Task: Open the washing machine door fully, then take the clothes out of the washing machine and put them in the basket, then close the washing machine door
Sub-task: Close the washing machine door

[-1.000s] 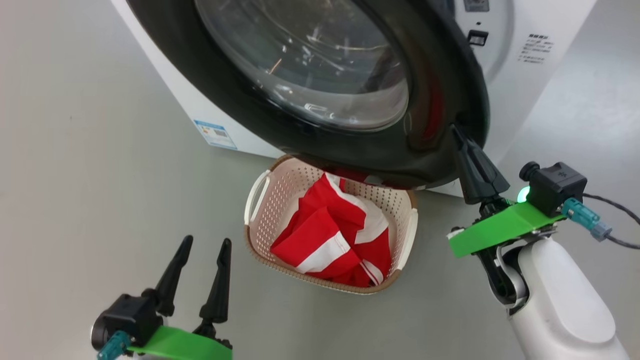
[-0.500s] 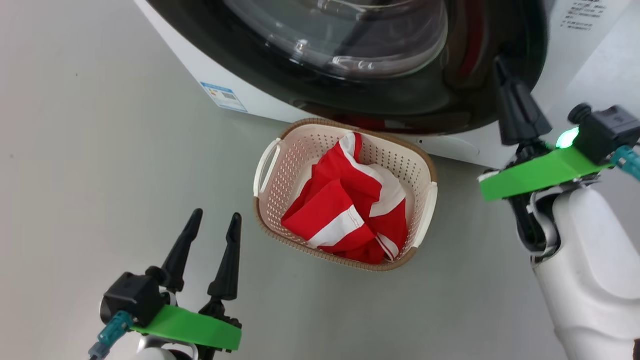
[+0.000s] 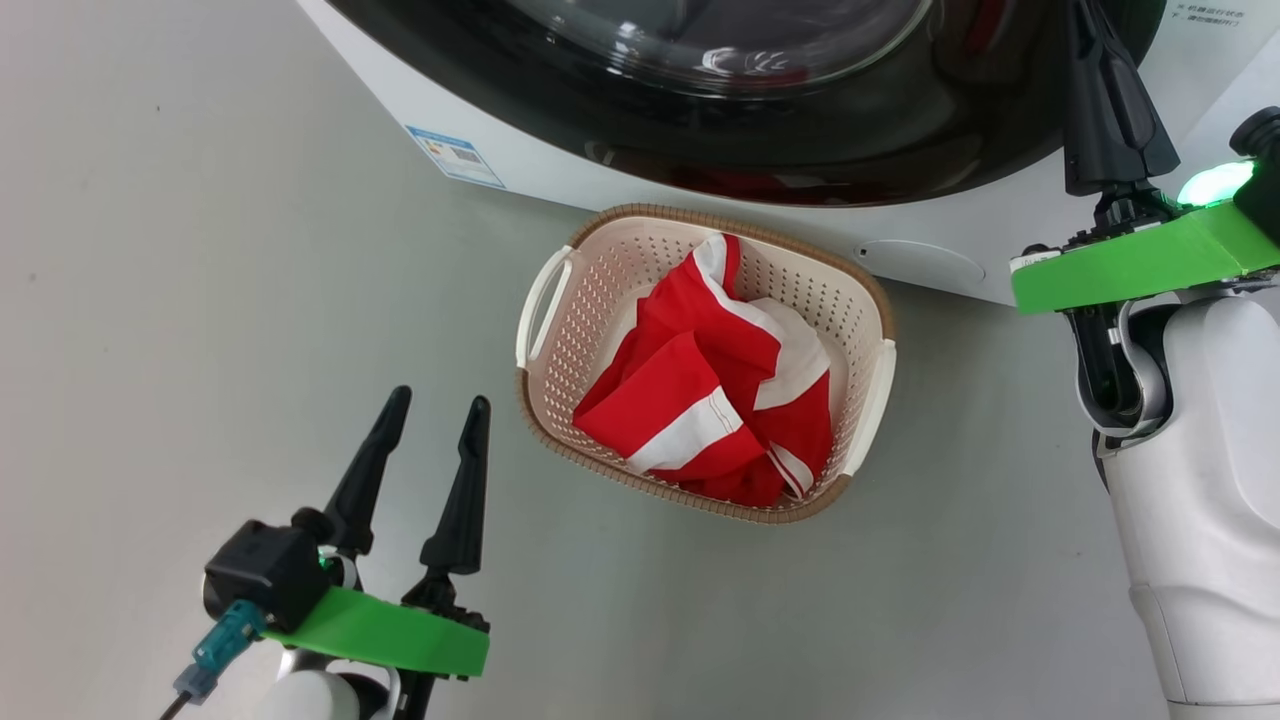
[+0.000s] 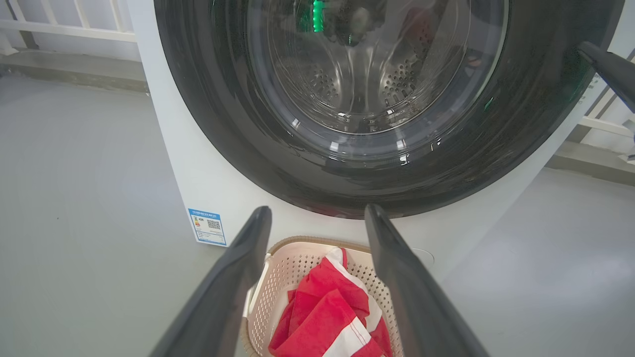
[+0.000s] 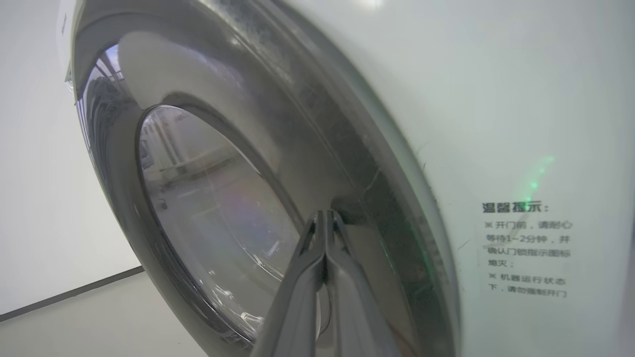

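Note:
The washing machine door (image 3: pixel 700 150), with its black rim and glass window (image 4: pixel 377 74), lies close against the white washing machine (image 3: pixel 930 262). In the right wrist view the door's rim (image 5: pixel 307 148) looks flush or nearly flush with the white front (image 5: pixel 496 99). My right gripper (image 5: pixel 325 214) is shut with nothing in it, its tips touching the rim's right side; in the head view that gripper (image 3: pixel 1090 40) is at the upper right. The red and white clothes (image 3: pixel 700 400) lie in the basket (image 3: pixel 590 300) on the floor below the door. My left gripper (image 3: pixel 440 398) hangs open to the basket's left.
A blue and white sticker (image 3: pixel 455 157) marks the machine's lower left front. Printed text (image 5: pixel 526 250) sits right of the door. A white railing (image 4: pixel 64 25) runs along the wall behind. Grey floor (image 3: pixel 200 250) spreads to the left of the basket.
The door has swung from ajar toward the machine's front, with my shut right gripper against its rim. The head view has shifted too. The left gripper, basket and clothes kept still.

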Motion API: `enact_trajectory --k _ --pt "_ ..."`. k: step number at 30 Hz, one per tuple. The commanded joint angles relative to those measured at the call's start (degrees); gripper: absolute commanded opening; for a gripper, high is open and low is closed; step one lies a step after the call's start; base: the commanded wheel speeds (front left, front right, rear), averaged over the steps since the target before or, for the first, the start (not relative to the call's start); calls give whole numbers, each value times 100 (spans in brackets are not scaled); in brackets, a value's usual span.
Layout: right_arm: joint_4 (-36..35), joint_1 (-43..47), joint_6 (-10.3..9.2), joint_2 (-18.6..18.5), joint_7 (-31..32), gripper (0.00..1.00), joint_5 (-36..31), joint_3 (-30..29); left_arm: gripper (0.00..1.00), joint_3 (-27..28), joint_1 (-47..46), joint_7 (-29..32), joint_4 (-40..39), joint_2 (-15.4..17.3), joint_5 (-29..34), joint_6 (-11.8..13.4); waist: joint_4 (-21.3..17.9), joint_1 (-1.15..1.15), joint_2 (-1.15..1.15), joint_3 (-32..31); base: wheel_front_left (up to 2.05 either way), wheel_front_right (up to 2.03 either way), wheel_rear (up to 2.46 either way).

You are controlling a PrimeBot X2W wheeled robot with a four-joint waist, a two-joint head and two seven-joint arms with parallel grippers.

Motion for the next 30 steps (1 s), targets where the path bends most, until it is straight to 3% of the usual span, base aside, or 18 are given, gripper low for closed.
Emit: enact_trajectory --k 1,11,13,17,19,20,30 --pt "-153 -285 -61 31 -36 0 -32 -73 100 214 -61 -28 -147 72 -12 -31 -11 0 0 -14 0 0 0" --pt "-53 309 -61 139 -36 0 138 372 100 267 59 -28 -37 72 151 -31 -196 0 0 -444 0 0 0" --pt "-66 513 -61 152 -36 13 179 474 100 280 91 -28 -3 72 200 -31 -241 0 0 -561 0 0 0" --pt "-124 972 -61 174 -36 55 250 586 100 352 194 -28 57 118 255 -31 -368 0 0 -806 0 0 0" --pt "-139 1178 -61 184 -36 95 280 585 100 395 257 -28 76 159 271 -31 -447 0 0 -923 0 0 0" --pt "-146 1276 -61 189 -36 100 292 576 100 416 289 -28 87 181 276 -31 -487 0 0 -980 0 0 0" --pt "-166 2123 -61 211 -36 100 258 565 100 516 613 -28 155 348 314 -31 -816 0 0 -1462 0 0 0"
